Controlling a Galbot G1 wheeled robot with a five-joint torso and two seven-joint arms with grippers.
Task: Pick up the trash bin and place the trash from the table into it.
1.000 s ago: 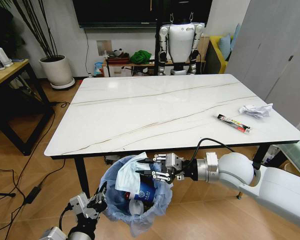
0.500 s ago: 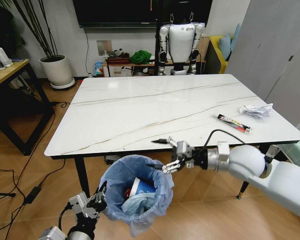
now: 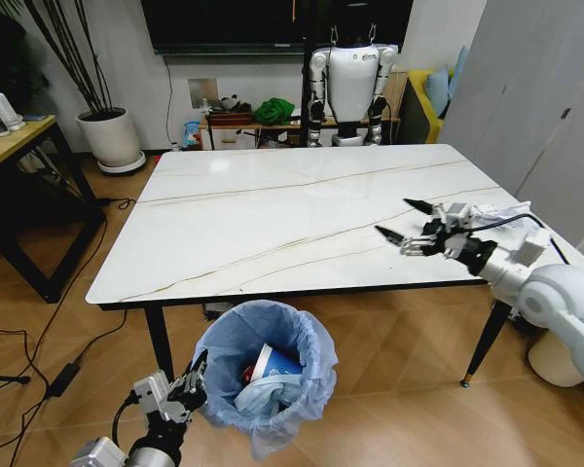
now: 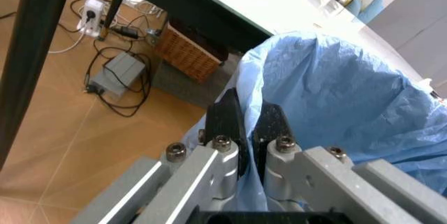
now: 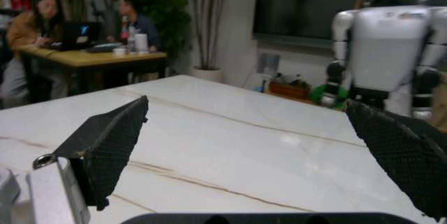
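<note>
Your right gripper (image 3: pixel 405 221) has come up from over the trash bin (image 3: pixel 263 375) and now hangs above the table (image 3: pixel 273 219), near its right side, jaws spread wide and empty. A second ago it was at the bin's mouth with a pale blue face mask; that mask now lies inside the bin with the paper cup (image 3: pixel 273 364), so that drop looks done. Your left gripper (image 4: pixel 244 130) is clamped on the bin's rim and blue bag, holding the bin just below the table's front edge. In the head view, the right arm blocks the spot on the table's right side where the dark wrapper lay, but the crumpled white paper still shows in part behind it. Judging by its heading, those are your next targets.
</note>
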